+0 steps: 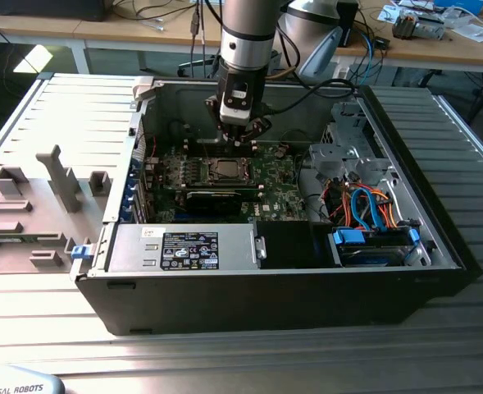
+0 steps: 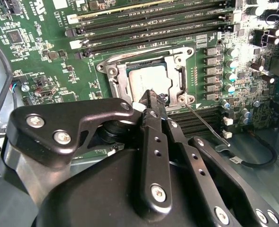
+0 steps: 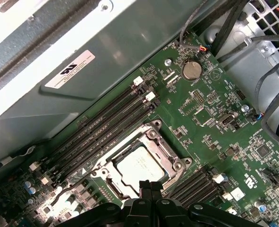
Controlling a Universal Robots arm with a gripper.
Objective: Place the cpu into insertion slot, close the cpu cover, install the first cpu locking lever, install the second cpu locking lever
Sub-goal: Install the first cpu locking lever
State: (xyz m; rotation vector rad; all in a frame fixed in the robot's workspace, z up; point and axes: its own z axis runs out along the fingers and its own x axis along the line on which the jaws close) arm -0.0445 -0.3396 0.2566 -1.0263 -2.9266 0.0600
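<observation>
At the near edge of the socket, the gripper (image 3: pixel 149 185) has its two narrow black fingers (image 3: pixel 144 189) pressed together, with only a hairline seam between them and nothing seen pinched there. In the second wrist view the gripper (image 2: pixel 152 96) comes to a slim, blade-like point over the corner of the cpu cover (image 2: pixel 120 82); whether it touches the metal cannot be told. Behind the tip sit matte black linkage arms with rounded outlines and bright screw heads. The cpu (image 2: pixel 146 81), a flat square with a dull silvery-grey top, lies seated in the insertion slot (image 2: pixel 179 78). The cover, a thin frame of brushed, glinting steel, lies flat around it, so the chip shows through the square window. In the first wrist view the cpu (image 3: pixel 138 166) sits framed the same way by the cpu cover (image 3: pixel 169 156). A thin wire lever (image 2: pixel 206 122) runs out from the socket's corner across the neighbouring black slots and ends in a bent handle. Beside the socket run long, narrow black memory slots (image 3: pixel 101 132) on the green motherboard (image 3: pixel 210 123), which is studded with small components, a shiny round coin cell (image 3: pixel 191 70) and a row of silver-topped capacitors (image 2: pixel 231 64). In the exterior view the gripper (image 1: pixel 239 141) hangs from the arm just above the cpu (image 1: pixel 224 170), inside the open black and grey metal computer case (image 1: pixel 266 295).
</observation>
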